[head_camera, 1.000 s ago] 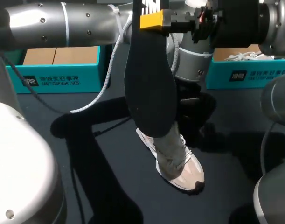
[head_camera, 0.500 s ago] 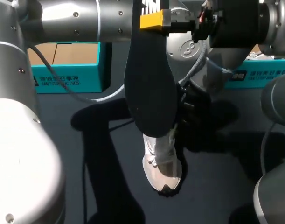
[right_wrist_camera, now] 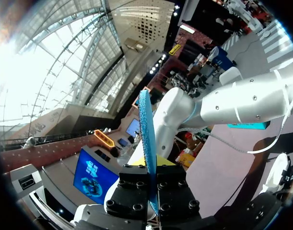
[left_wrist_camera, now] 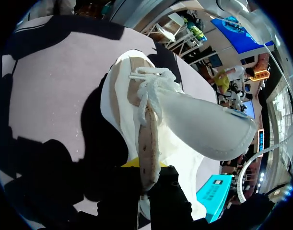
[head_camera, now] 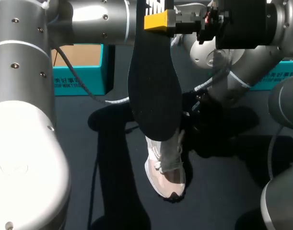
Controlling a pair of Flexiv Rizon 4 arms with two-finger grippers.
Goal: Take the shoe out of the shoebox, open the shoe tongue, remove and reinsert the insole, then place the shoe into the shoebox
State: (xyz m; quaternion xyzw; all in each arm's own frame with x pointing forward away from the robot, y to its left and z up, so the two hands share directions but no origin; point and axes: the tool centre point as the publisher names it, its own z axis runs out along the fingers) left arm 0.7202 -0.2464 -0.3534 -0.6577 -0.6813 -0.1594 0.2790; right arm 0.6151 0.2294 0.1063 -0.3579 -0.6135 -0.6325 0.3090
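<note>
- Your right gripper [right_wrist_camera: 148, 173] is clamped on the insole [head_camera: 153, 81]. It holds the insole by one end, high over the bench [head_camera: 223, 191].
- The black insole is held out roughly level, and in the head view its free end covers the heel part of the shoe [head_camera: 166, 170].
- Your left gripper [left_wrist_camera: 147, 176] is closed on the shoe, with the brown-lined collar edge pinched between its fingers.
- The pale shoe sits mid-bench, toe pointing away from the boxes. You cannot tell whether its sole rests on the bench.
- Its white laces [left_wrist_camera: 148, 81] are bunched ahead of the left gripper.
- A teal shoebox [head_camera: 79, 79] stands open at the far left, well apart from the shoe.
</note>
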